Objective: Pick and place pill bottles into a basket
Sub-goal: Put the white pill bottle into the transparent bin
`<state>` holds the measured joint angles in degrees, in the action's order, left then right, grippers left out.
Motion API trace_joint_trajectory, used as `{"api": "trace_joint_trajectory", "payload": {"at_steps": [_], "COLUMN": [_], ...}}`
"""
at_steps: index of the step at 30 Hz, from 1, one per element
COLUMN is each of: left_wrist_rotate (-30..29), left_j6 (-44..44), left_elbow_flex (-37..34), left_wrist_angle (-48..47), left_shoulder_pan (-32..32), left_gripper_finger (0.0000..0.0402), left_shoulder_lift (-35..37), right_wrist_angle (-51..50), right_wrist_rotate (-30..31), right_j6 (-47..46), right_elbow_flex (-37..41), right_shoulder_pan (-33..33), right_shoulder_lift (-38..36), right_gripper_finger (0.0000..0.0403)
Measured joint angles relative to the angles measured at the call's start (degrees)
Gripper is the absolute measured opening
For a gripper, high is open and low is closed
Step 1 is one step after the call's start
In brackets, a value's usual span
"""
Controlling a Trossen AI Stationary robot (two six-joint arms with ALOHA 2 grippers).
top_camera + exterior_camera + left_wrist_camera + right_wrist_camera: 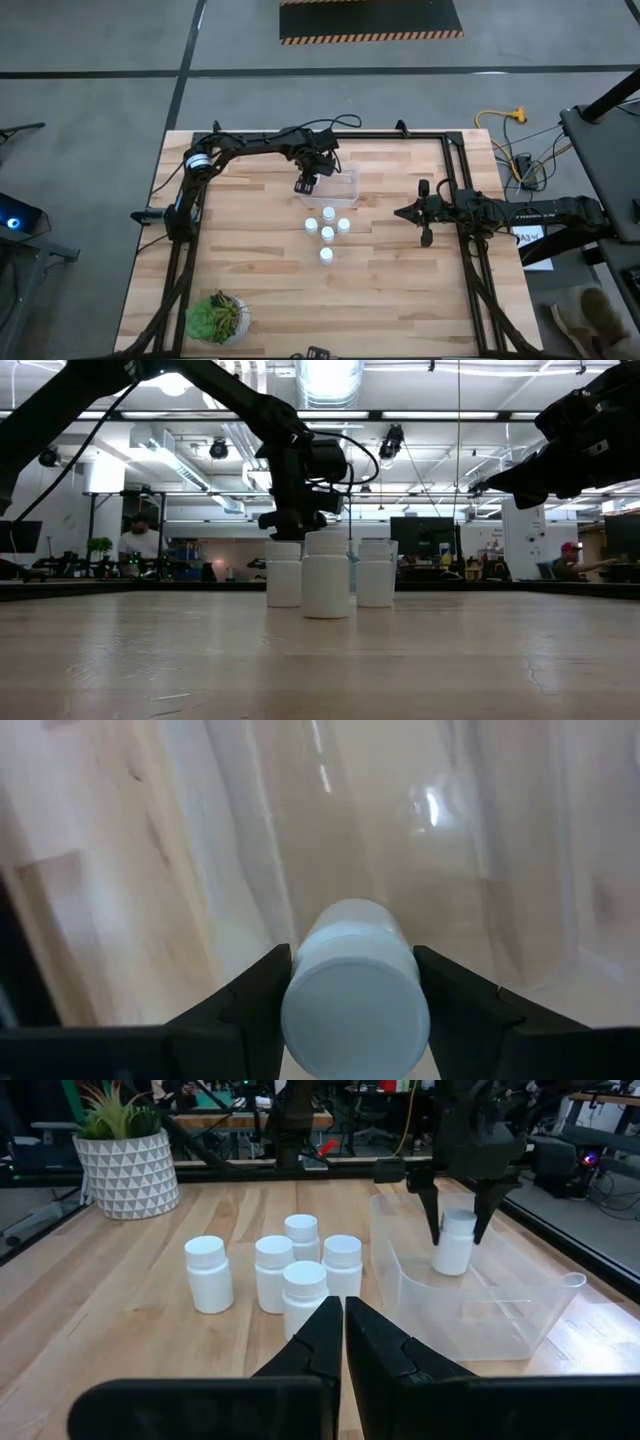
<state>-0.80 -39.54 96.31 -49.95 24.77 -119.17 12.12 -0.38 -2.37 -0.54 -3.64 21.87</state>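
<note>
Five pill bottles point(290, 1270) are standing in a cluster on the table point(400, 290), just beside the basket point(480, 1320). One more bottle point(453, 1243) is being gripped upright between the fingers of the left gripper point(456, 1230), which is hanging over the basket's inside. Off to the side, well apart from the cluster, the right gripper point(425, 238) is waiting with its jaws pressed together and holding nothing.

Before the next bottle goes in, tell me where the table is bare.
Bare wood lies between the cluster of five bottles and the potted plant, and around the shut, idle right gripper. It is crowded at the basket, where the left gripper holds a bottle.
</note>
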Motion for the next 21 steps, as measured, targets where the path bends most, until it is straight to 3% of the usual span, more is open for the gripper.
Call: {"api": "trace_joint_trajectory", "payload": {"at_steps": [21], "left_wrist_rotate": [-2.83], "left_j6": [-0.23], "left_elbow_flex": [-0.10], "left_wrist_angle": [-0.44], "left_shoulder_pan": [0.16], "left_gripper_finger": [0.0173], "left_shoulder_lift": [0.00], "right_wrist_angle": [0.00], "right_wrist_rotate": [0.00], "right_j6": [-0.23], "right_elbow_flex": [0.00], "right_shoulder_pan": [0.00], "right_shoulder_lift": [0.00], "right_gripper_finger": [0.0009]}}
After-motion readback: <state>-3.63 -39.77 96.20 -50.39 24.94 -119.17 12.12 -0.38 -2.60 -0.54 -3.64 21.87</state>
